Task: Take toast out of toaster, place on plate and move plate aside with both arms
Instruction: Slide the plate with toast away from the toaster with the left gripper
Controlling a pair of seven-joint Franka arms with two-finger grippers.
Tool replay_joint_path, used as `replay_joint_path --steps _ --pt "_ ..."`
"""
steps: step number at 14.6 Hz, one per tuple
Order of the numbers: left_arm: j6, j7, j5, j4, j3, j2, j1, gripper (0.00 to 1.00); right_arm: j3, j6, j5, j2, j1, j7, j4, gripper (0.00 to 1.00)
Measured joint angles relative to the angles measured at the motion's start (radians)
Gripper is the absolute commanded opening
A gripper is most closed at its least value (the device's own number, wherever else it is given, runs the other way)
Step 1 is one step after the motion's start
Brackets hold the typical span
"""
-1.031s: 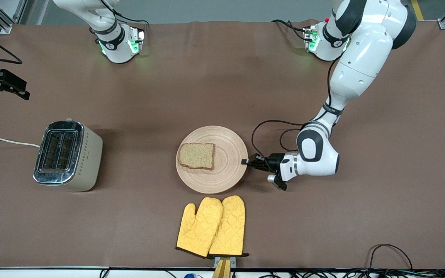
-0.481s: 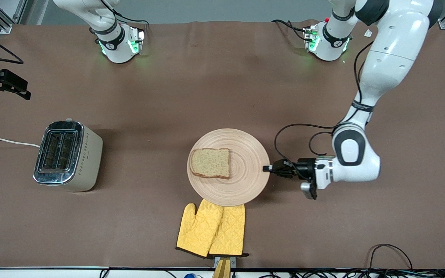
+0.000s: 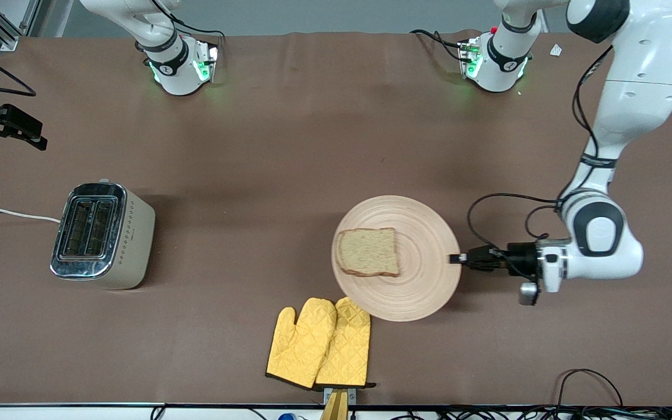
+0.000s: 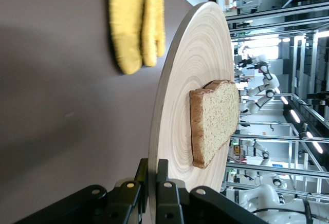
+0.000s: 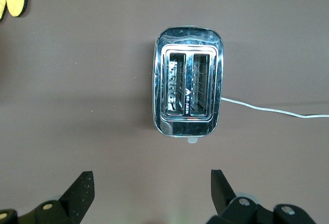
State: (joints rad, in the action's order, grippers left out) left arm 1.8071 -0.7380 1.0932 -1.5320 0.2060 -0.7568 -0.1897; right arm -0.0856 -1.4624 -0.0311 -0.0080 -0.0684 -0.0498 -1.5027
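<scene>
I had the left pincer (image 3: 457,258) pressed together on the rim of the plate (image 3: 423,291), at the edge facing the left arm's end of the desk (image 3: 254,146). The left wrist view showed the rim (image 4: 154,147) running straight in between the two fingers. The toast (image 3: 368,252) lay flat on the plate, off centre toward the right arm's end and free of the pincer. I judged the plate stiff and fairly light, but a one-sided rim pinch would let it droop or twist. The toast was loose and light, so any tilt or jerk could slide it off. Taking the rim deep and keeping it level seemed the safe hold. From the front I could tell that the plate hung well clear of the desk, its near edge by the yellow oven mitts (image 3: 319,344). The right pincer (image 5: 151,183) waited spread wide above the empty toaster (image 3: 102,236).
</scene>
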Motion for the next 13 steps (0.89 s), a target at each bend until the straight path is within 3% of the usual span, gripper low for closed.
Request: replay_joint_path --steps 8,13 --pt "-0.058 -0.003 -0.142 0.006 -0.001 0.000 -0.236 0.00 0.000 0.003 0.000 0.000 0.000 0.000 0.000 1.00" --pt "-0.085 -0.004 -0.203 0.013 -0.004 -0.020 -0.321 0.00 0.000 0.004 0.001 0.000 0.000 0.000 0.000 1.00"
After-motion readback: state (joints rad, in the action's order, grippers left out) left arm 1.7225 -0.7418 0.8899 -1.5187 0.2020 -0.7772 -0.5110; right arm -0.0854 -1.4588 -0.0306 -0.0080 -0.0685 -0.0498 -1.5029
